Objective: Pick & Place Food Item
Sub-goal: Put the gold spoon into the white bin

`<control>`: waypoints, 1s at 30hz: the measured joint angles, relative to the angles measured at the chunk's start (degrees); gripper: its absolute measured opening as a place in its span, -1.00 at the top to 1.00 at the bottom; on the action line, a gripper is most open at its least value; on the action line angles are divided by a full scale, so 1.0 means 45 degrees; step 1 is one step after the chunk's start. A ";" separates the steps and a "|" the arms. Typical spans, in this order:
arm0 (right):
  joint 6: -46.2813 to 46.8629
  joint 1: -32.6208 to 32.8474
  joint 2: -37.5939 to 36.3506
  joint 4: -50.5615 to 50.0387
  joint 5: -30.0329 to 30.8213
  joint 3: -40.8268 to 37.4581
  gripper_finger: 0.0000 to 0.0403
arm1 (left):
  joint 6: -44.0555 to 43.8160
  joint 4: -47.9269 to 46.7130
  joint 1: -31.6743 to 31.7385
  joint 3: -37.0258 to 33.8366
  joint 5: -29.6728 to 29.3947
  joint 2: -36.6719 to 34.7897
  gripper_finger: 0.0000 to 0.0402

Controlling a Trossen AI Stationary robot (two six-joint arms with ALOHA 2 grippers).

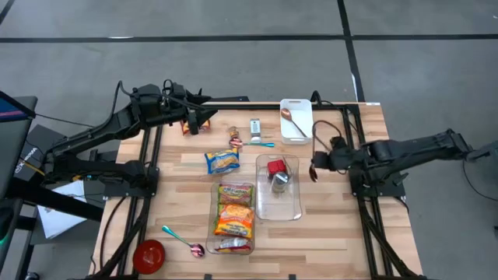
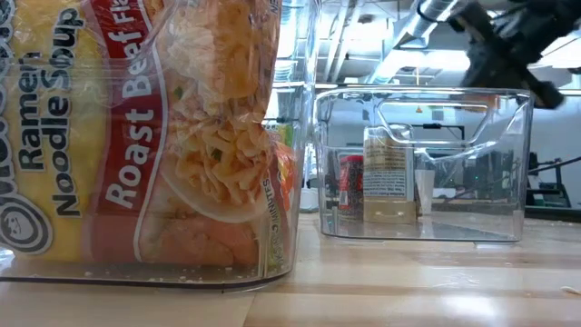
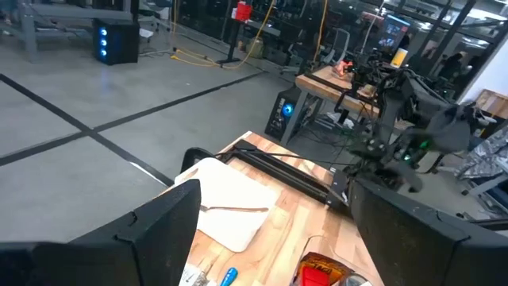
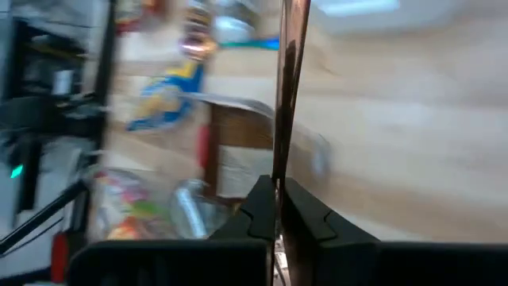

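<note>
One spoon [image 1: 313, 155] is clamped in the right hand [image 1: 317, 163] at the bin's [image 1: 292, 208] three o'clock; the left hand [image 1: 204, 118], fingers apart, is held at eleven o'clock.

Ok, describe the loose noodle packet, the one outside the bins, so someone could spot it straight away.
Start from the wooden table in the high view and find the clear bin packed with ramen packs. Just behind that bin, toward the left arm's side, lies the noodle packet. It lies bare on the wood and is blue and yellow, unlike the orange-red packs in the bin.
</note>
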 joint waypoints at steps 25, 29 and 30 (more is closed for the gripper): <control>-1.2285 -0.8938 0.0214 0.2837 -0.6924 0.0603 1.00 | -0.1480 0.0107 -0.0238 0.0000 -0.0512 0.0210 -0.56; -1.3526 -0.9915 0.1092 0.2840 -0.7535 0.1520 1.00 | -0.1569 0.0290 -0.0614 0.0000 -0.0548 0.0483 -0.56; -1.3760 -1.0153 0.1346 0.2842 -0.7660 0.1791 1.00 | -0.1569 0.0393 -0.0749 0.0000 -0.0633 0.0576 -0.56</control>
